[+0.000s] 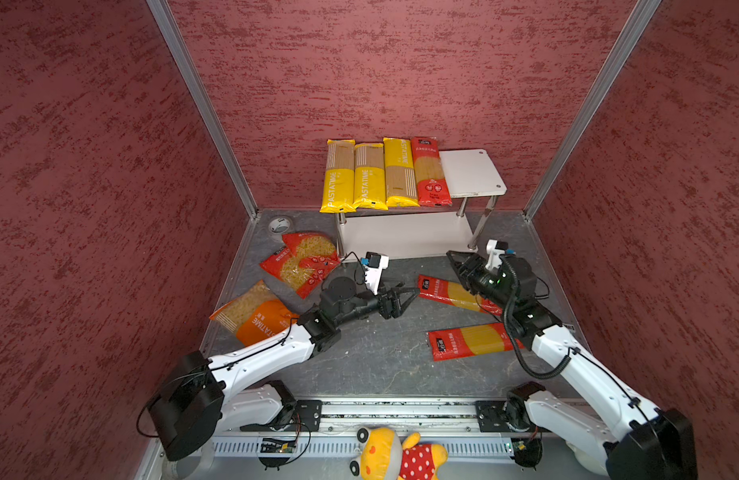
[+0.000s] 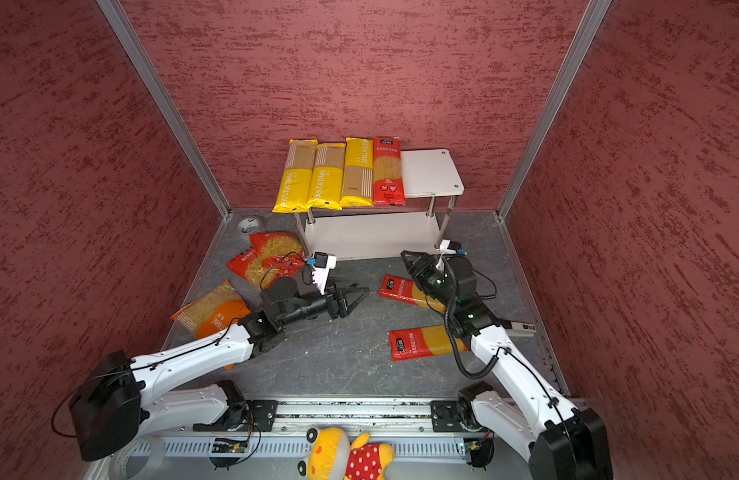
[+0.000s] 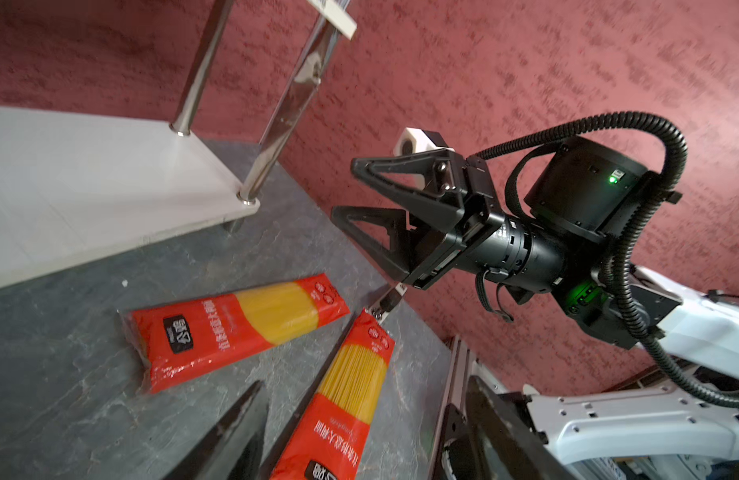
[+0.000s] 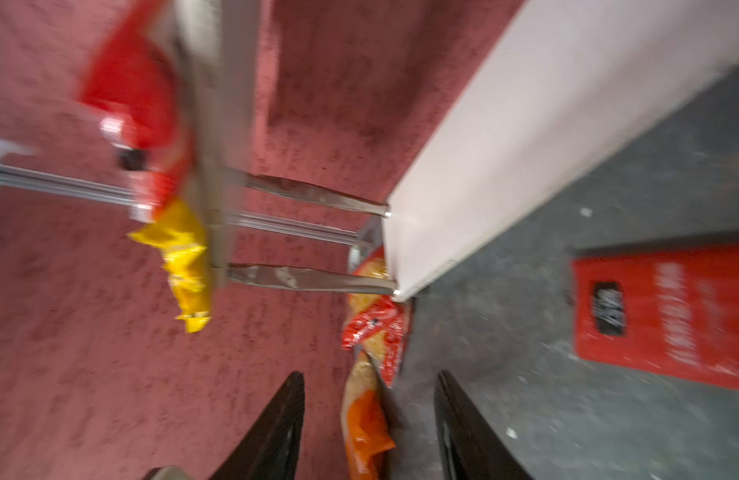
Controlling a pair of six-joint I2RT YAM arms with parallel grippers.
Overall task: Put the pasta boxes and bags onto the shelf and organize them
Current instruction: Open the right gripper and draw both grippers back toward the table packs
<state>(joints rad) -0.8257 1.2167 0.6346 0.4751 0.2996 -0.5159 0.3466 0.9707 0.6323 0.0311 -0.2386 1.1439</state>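
Note:
The shelf [image 1: 469, 170] holds three yellow spaghetti packs [image 1: 370, 176] and one red pack [image 1: 430, 172] side by side on its top board. Its lower board [image 1: 401, 237] is bare. Two red spaghetti packs [image 1: 446, 293] [image 1: 467, 340] lie on the floor at the right. My left gripper [image 1: 407, 299] [image 3: 363, 382] hovers open just left of them, holding nothing. My right gripper [image 1: 455, 264] [image 3: 343, 189] [image 4: 368, 376] is open and empty above the farther floor pack, in front of the shelf's right legs. Two red short-pasta bags [image 1: 301, 262] and an orange bag [image 1: 251, 316] lie at the left.
A tape roll [image 1: 279, 225] sits in the back left corner of the floor. A yellow plush toy [image 1: 397, 455] in a red dotted dress lies in front of the arms' base rail. Red walls close in on three sides.

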